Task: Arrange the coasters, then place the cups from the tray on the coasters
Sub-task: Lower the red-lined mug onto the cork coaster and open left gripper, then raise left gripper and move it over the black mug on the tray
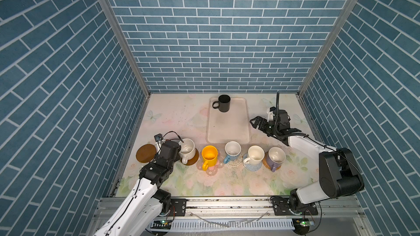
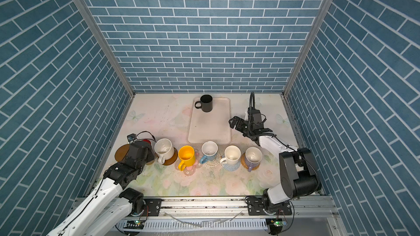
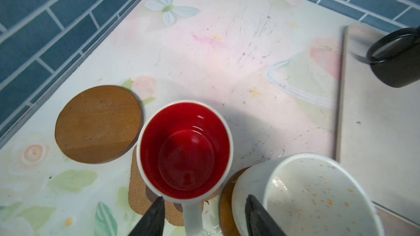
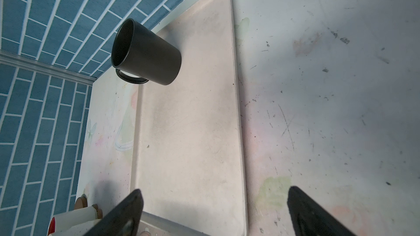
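Near left of the table [image 1: 181, 119]: left gripper [image 3: 204, 200] partly open, fingers [image 3: 150, 217] either side of the handle of the red-lined mug [image 3: 185, 148], a gap at each side, nothing clamped. Mug upright on the brown paw mat [image 3: 139, 191], just beside a bare brown disc [image 3: 98, 124] to its left.

Right of it, in a row along the near side: cream mug [image 1: 187, 148] on a second brown disc [image 1: 192, 161], yellow mug [image 1: 209, 155] on the pink flower mat [image 1: 212, 170], light blue mug [image 1: 232, 150] on the white woven mat [image 1: 234, 164], second cream mug [image 1: 255, 155] on the blue woven mat [image 1: 252, 167], lavender mug [image 1: 276, 157] on the tan woven mat [image 1: 266, 162].

Far middle: tray [image 1: 227, 130], with the black mug [image 1: 223, 103] upright at its far left corner, handle leftward. Right gripper [image 1: 254, 123] wide open and holding nothing, over the tray's right rim, well apart from the black mug.
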